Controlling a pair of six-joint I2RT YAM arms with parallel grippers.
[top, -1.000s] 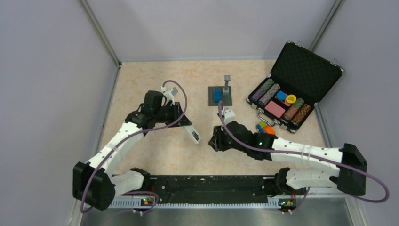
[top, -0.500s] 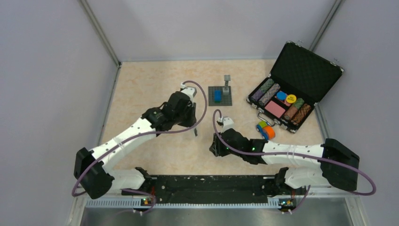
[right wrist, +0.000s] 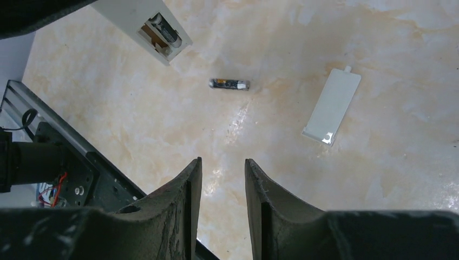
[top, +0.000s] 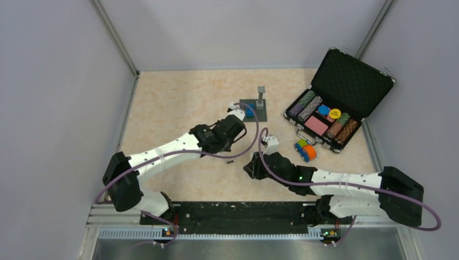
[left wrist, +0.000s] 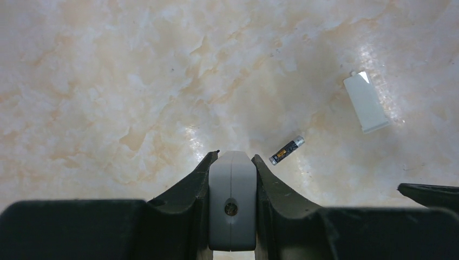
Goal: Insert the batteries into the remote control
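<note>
Cannot see most of the slim white rectangular plastic remote control [left wrist: 231, 189] from the left wrist: only its blunt end, pinched between the black fingers of the left gripper [left wrist: 234, 158], the rest lost behind the gripper body and bottom edge. From the right wrist, only the open recess end, cut off by the top edge and a blurred dark mass [right wrist: 38, 11]. Cannot see the ends of the seated battery [right wrist: 164, 28], a dark slim cylinder. Cannot read the print on the loose battery [right wrist: 230, 84], equally dark and slim. Cannot identify the black wedge [left wrist: 430, 190] cropped at the right edge.
</note>
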